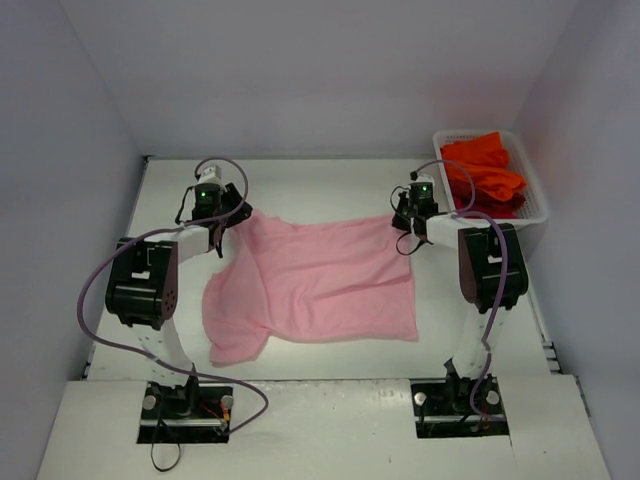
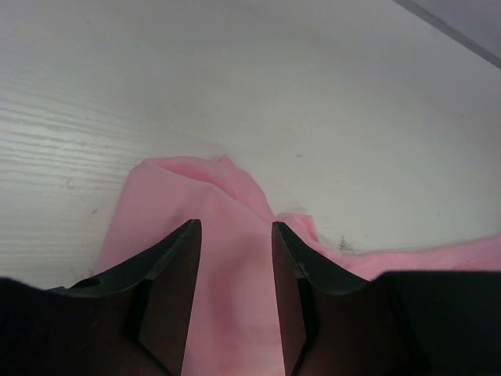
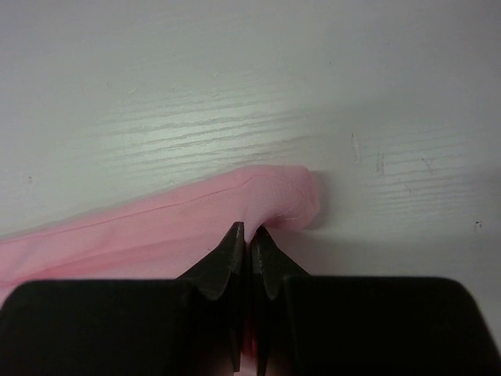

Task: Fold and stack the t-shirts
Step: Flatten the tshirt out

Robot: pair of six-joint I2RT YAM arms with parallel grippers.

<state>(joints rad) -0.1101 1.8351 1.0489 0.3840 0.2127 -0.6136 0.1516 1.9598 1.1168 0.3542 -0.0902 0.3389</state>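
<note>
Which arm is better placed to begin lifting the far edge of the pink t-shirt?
The right. The right fingers are shut on the pink t-shirt at its far right corner. The left fingers stand apart around the far left corner and would need to close first.

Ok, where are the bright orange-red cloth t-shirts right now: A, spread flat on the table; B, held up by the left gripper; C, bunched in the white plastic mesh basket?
C: the bright orange-red cloth t-shirts lie bunched inside the white plastic mesh basket at the far right; only the plain light pink cloth t-shirt is spread out.
</note>
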